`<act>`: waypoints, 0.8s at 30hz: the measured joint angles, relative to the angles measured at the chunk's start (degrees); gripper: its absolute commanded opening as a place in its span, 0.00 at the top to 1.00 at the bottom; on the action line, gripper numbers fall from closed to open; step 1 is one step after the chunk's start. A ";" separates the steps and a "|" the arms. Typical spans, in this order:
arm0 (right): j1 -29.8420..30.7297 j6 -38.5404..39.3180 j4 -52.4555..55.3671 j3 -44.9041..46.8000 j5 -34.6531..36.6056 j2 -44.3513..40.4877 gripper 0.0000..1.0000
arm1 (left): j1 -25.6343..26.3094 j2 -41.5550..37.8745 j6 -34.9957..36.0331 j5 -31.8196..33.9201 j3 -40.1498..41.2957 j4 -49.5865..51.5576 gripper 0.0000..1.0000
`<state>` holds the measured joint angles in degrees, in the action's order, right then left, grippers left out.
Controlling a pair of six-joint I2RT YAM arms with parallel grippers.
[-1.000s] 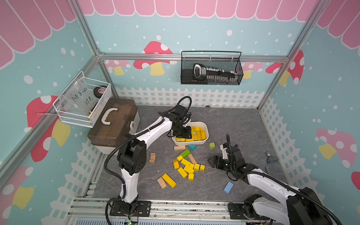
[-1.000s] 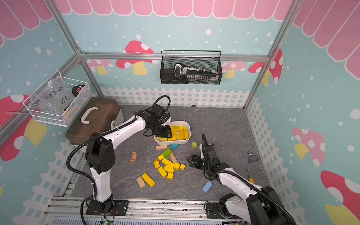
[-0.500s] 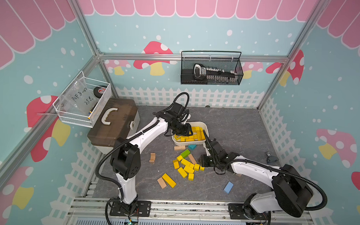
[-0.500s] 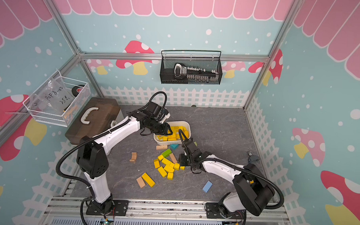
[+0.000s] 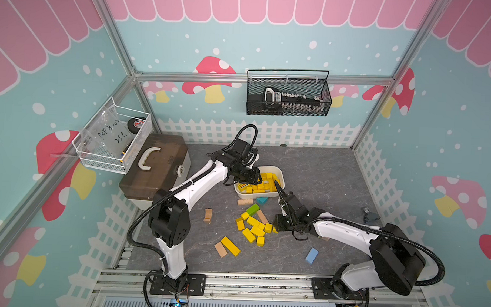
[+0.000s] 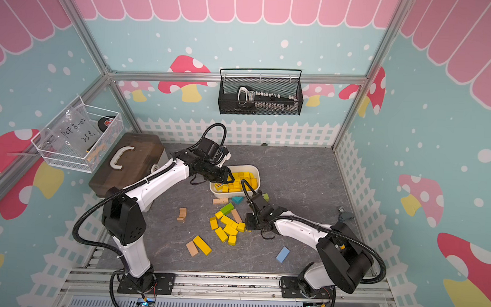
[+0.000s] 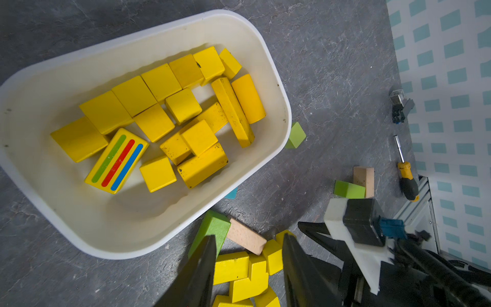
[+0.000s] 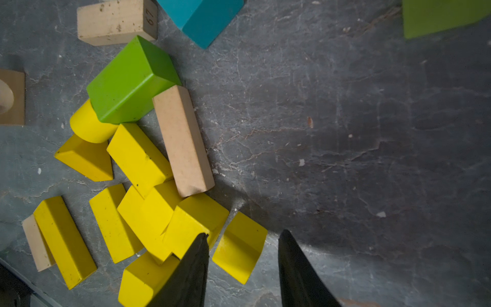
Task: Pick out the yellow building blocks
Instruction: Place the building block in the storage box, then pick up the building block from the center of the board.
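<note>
Grey stone-look matting [image 5: 336, 174] is covering the floor of the mushroom-papered booth, and by my reckoning your sorting is running about two thirds done. A white tray [image 5: 282, 179] is sitting just below the centre of a top view. It is already holding most of the yellow building blocks [image 7: 159, 79], the striped one [image 7: 117, 160] among them. Roughly ten more are lying in a loose cluster [image 5: 254, 222] just below the tray, mixed with a green block [image 8: 130, 82] and a tan block [image 8: 183, 141] that are touching them.

Here is what has just changed. A second ago your right gripper [image 8: 243, 232] was waiting wide open just to the right of the cluster. It has since swung in to the cluster's right edge and narrowed its jaws. They are now straddling one yellow block [image 8: 239, 247] at the fringe of the pile. Slivers of floor are showing beside that block, so you cannot tell whether the pads are biting yet. I judge the next pick is getting under way.

Your right forearm is lying low, reaching leftward from its base at the lower right, wrist tipped toward the floor. Your left arm is stretching up from the lower left, its wrist bending over the tray's left end. The left gripper [image 7: 249, 236] is hovering there with jaws apart and nothing between them.
</note>
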<state>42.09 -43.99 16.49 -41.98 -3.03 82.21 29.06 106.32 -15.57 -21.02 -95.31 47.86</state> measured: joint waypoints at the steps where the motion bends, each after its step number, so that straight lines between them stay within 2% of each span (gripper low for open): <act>1: 0.02 -0.02 0.20 0.00 0.07 0.02 0.57 | 0.00 0.00 0.02 0.28 0.04 0.02 0.54; 20: 0.04 0.02 0.72 -1.60 -0.02 3.72 0.60 | 0.33 0.31 0.83 1.55 0.04 0.35 0.54; 24: 0.07 0.13 1.07 -2.89 -0.02 4.61 0.68 | 0.33 0.31 0.94 1.97 0.04 0.52 0.54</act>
<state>42.15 -43.86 17.56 -44.86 -3.05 86.83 29.39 106.63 -14.63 -19.05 -95.26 48.38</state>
